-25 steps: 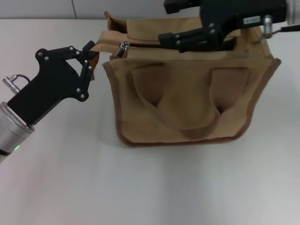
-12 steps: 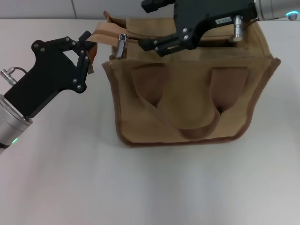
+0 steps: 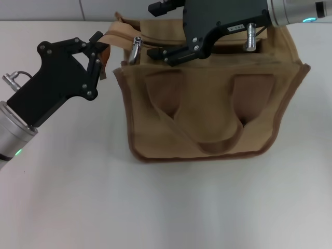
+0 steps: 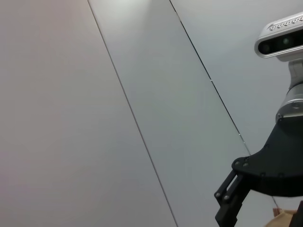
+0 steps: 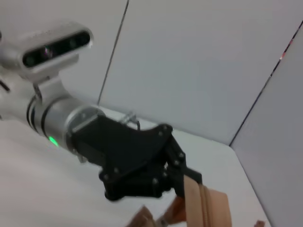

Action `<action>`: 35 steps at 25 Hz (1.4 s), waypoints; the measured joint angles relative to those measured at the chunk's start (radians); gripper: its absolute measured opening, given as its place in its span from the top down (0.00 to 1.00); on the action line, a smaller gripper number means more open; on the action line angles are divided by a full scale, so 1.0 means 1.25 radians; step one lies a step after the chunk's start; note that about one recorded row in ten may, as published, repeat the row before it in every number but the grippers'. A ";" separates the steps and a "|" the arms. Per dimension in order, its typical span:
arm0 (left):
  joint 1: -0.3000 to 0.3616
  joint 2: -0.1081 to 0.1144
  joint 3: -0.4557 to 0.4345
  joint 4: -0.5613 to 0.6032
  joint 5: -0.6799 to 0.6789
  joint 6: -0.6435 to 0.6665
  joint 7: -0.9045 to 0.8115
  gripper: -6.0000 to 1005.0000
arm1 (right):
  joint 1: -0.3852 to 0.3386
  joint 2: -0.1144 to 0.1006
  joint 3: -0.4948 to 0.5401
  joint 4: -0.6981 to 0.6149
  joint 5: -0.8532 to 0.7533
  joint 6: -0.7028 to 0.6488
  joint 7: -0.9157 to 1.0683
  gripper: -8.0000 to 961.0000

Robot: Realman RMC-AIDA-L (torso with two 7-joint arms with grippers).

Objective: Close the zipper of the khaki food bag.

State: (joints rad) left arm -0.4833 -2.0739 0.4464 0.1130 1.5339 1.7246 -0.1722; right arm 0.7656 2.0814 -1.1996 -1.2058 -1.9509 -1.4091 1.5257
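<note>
The khaki food bag (image 3: 207, 109) stands upright mid-table, its handles hanging down the front. The zipper's silver pull (image 3: 136, 49) sits near the left end of the bag's top. My left gripper (image 3: 100, 50) is shut on the tan end tab (image 3: 107, 52) at the bag's left. It also shows in the right wrist view (image 5: 182, 182), clamped on the tab (image 5: 199, 203). My right gripper (image 3: 152, 31) hovers over the bag's top, open, with its lower fingertip (image 3: 155, 54) just right of the pull. The zip line under it is hidden.
The white table (image 3: 78, 197) runs in front of and left of the bag. A pale panelled wall (image 4: 118, 94) stands behind. The right arm's body (image 4: 277, 165) shows in the left wrist view.
My right gripper has moved left along the bag's top and now nears the pull. The left gripper keeps its hold on the tab, almost still.
</note>
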 joint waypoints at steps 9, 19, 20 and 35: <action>-0.001 0.000 0.000 0.000 0.000 -0.002 -0.001 0.97 | -0.007 -0.009 0.102 0.003 0.118 -0.116 0.232 0.22; -0.002 0.000 -0.016 0.000 0.000 -0.001 -0.001 0.97 | 0.108 -0.081 0.159 0.264 0.137 -0.228 0.660 0.22; -0.002 0.000 -0.019 0.000 0.000 0.000 -0.001 0.97 | 0.116 -0.084 0.159 0.285 0.135 -0.227 0.674 0.22; -0.011 -0.001 -0.020 -0.005 0.000 0.003 0.002 0.97 | 0.175 -0.097 0.151 0.439 0.118 -0.161 0.737 0.22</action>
State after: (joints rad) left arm -0.4968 -2.0755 0.4217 0.1072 1.5339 1.7279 -0.1700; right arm 0.9850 1.9599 -1.0113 -0.6569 -1.8034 -1.6108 2.4475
